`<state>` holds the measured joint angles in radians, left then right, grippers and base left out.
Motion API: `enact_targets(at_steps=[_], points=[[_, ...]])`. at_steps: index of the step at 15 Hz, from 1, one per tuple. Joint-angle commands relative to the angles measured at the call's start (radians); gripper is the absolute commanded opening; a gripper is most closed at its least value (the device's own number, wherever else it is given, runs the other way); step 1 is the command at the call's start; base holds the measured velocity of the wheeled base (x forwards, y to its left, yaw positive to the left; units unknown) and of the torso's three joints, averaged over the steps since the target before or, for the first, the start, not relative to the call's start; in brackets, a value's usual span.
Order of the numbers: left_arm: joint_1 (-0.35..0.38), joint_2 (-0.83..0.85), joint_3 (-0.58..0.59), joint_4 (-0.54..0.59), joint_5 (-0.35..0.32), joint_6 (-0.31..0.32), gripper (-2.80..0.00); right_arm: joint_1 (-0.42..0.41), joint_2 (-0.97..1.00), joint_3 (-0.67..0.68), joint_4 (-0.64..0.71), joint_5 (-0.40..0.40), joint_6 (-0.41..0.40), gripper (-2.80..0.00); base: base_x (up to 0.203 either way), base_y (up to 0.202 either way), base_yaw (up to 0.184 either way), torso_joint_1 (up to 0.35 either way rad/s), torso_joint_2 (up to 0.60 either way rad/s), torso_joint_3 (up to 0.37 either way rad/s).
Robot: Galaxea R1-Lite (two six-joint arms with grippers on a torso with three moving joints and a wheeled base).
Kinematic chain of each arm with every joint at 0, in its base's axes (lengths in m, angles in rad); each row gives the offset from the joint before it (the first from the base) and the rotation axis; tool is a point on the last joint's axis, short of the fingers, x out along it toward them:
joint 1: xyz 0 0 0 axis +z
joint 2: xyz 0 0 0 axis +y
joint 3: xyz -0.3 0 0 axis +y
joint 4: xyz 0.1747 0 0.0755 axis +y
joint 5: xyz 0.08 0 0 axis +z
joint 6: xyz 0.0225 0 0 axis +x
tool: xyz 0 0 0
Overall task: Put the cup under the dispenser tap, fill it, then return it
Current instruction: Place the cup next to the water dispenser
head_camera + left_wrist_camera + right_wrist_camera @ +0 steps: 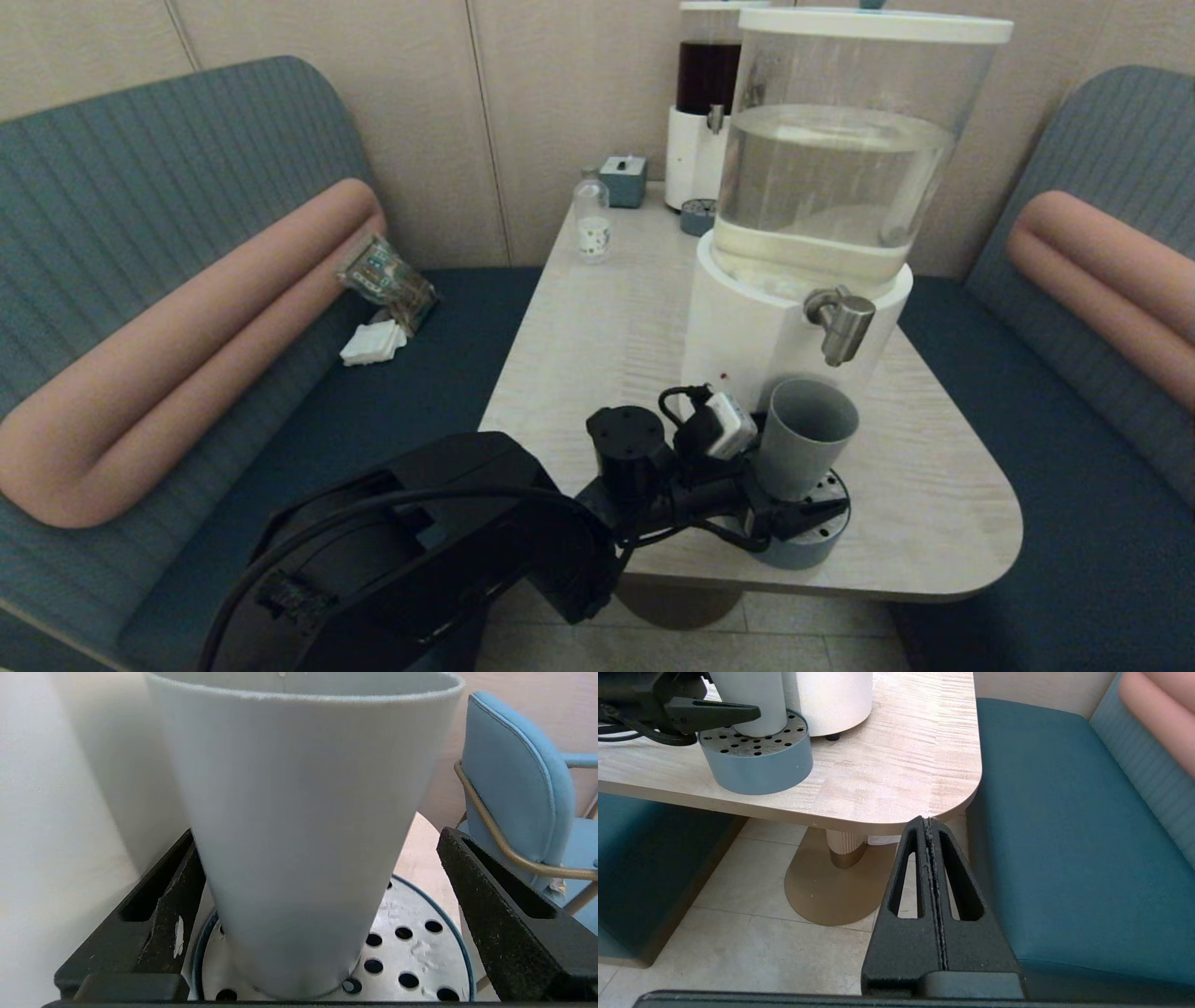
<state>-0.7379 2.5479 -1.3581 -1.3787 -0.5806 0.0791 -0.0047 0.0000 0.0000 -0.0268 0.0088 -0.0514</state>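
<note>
The grey-green cup (805, 446) (299, 830) stands on the round perforated drip tray (826, 541) (420, 961) right below the steel dispenser tap (840, 327) of the large dispenser (840, 177), which holds pale liquid. My left gripper (794, 497) (316, 833) is open around the cup's lower half. One finger (173, 896) lies close against the cup's side, while the other finger (486, 896) stands well clear of it. My right gripper (928, 821) is shut on nothing and hangs low beside the table's near right corner, out of the head view.
A dark-liquid dispenser (707, 93), a small clear bottle (592, 222), a small blue box (624, 180) and a second drip tray (697, 217) stand at the back of the table (597, 317). Benches flank it, with a packet (387, 278) on the left one.
</note>
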Motion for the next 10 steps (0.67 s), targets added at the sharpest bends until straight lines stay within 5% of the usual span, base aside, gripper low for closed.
enact_targets(at_steps=[1,10], points=[[0.000,0.007,-0.012,-0.008,0.004,0.001,-2.80,0.000,0.002,0.013,-0.001,0.000,-0.001,-2.80,0.000,0.000,0.000,0.000,0.00,0.000],[-0.007,-0.015,0.002,-0.017,0.047,-0.004,-2.80,0.000,0.002,0.014,-0.001,0.000,-0.001,-2.80,0.000,0.000,0.000,0.000,0.00,0.000]])
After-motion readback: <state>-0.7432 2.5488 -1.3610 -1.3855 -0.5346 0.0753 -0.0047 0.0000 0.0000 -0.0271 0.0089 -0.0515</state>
